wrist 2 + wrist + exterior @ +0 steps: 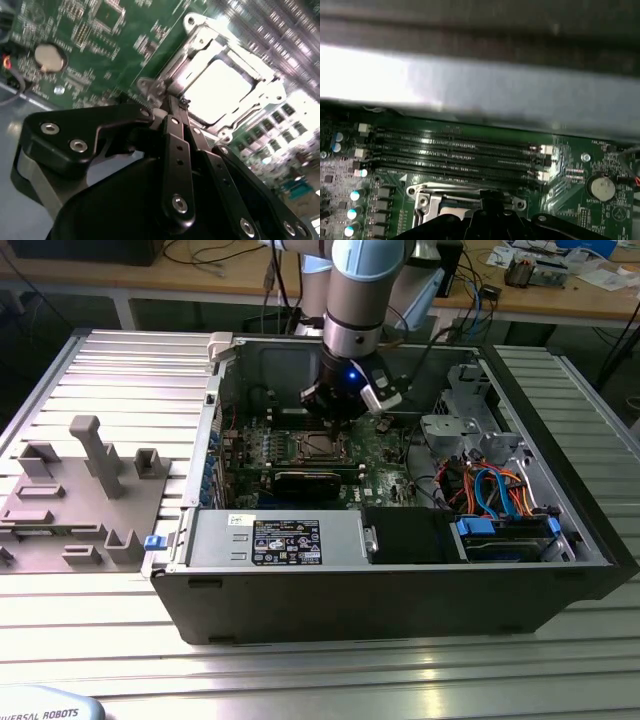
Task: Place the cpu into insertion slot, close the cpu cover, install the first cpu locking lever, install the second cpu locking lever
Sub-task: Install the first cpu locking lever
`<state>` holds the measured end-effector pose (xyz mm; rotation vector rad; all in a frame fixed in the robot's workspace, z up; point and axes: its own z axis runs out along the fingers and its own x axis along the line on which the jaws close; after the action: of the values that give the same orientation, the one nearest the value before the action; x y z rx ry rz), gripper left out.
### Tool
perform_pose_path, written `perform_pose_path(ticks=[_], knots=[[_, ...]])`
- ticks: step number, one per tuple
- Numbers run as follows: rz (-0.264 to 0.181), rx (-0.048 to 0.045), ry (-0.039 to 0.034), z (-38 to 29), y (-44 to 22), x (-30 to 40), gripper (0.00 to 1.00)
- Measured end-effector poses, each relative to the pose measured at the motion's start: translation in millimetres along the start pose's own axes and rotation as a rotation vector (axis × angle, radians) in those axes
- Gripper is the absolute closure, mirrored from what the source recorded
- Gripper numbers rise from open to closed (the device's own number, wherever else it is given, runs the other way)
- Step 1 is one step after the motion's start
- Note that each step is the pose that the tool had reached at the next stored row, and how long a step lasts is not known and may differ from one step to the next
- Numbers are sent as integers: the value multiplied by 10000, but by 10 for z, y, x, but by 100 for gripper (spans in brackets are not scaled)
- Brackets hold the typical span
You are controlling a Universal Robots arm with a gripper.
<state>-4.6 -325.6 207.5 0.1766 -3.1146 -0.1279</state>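
Your gripper [186, 107] sits low over the insertion slot [318, 445], at about one o'clock from the grey power supply [285, 540] in the exterior view. Its fingers [177, 131] look drawn together to a narrow tip with nothing between them, likely so the tip can press on the socket's edge. In the second wrist view the cpu [217, 90] lies seated in the slot with the cpu cover [200, 37] down around it, its metal top showing through the window. The memory slots [455, 152] run just beside the socket. The open computer case [590, 570] rests on a ribbed aluminium table [300, 670], a grey fixture block [85, 495] at nine o'clock, cluttered benches behind.
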Motion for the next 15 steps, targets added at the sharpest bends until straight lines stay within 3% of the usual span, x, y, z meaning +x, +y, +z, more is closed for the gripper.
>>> perform_pose_path(ticks=[2, 3, 5, 7, 9, 15], knots=[[1, 9, -1, -4, -61, 7, 89], [2, 60, 5, -4, -72, 8, 89], [13, 511, 58, -7, -89, 10, 89], [21, 810, 90, -9, -94, 11, 89], [22, 912, 103, -39, -92, 11, 89], [24, 983, 111, -177, -81, 13, 89]])
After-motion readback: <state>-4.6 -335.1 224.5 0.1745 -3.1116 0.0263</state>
